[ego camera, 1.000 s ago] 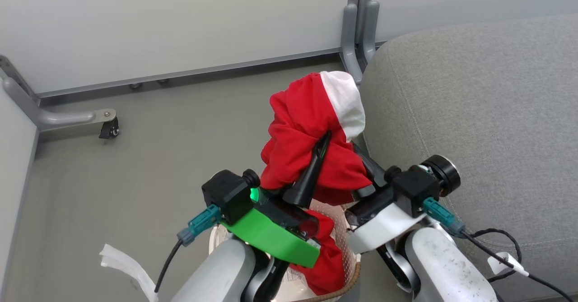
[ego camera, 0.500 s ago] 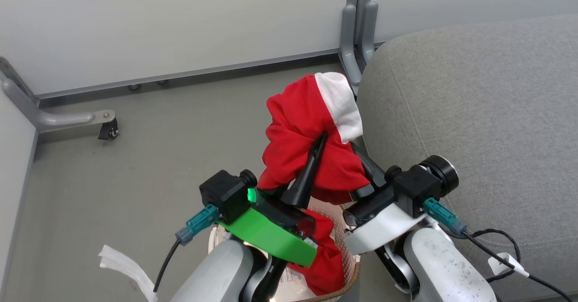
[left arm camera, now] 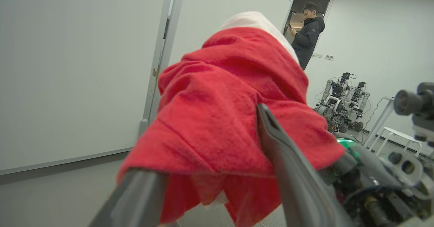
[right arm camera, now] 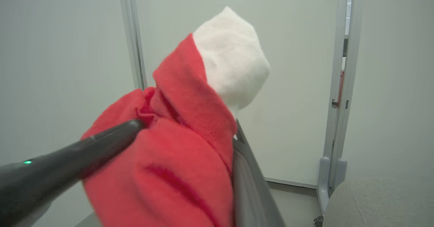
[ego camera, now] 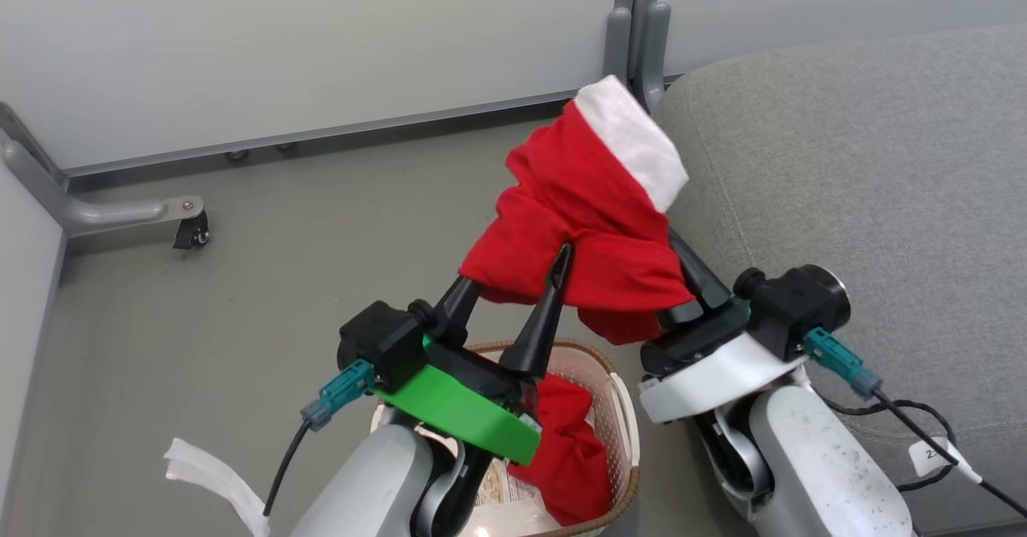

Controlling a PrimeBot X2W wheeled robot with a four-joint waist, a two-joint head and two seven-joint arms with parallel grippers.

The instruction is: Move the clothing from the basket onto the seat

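Your left end effector (ego camera: 520, 276) is open against a bright-red soft fabric garment with a white panel (ego camera: 586, 224) up in the air. Its two dark fingers are spread wide apart, with one fingertip (ego camera: 561, 254) dug into a fold. In the left wrist view the garment (left arm camera: 217, 111) bulges between and over those fingers.

Your right end effector (ego camera: 675, 274) reaches under the same garment from the other side. One of its fingers (right arm camera: 244, 183) lies against the cloth and the other is hidden, so you cannot tell whether it is clamped.

The garment hangs above the grey floor (ego camera: 281, 264), next to the edge of the large grey woven-fabric seat cushion (ego camera: 866, 184). It is clear of the cream-white perforated plastic basket with a brown woven-look rim (ego camera: 622, 408).

A second red garment (ego camera: 570, 449) lies crumpled inside that basket, below your left arm.

A person in a dark jacket (left arm camera: 307, 33) stands in a doorway far behind.
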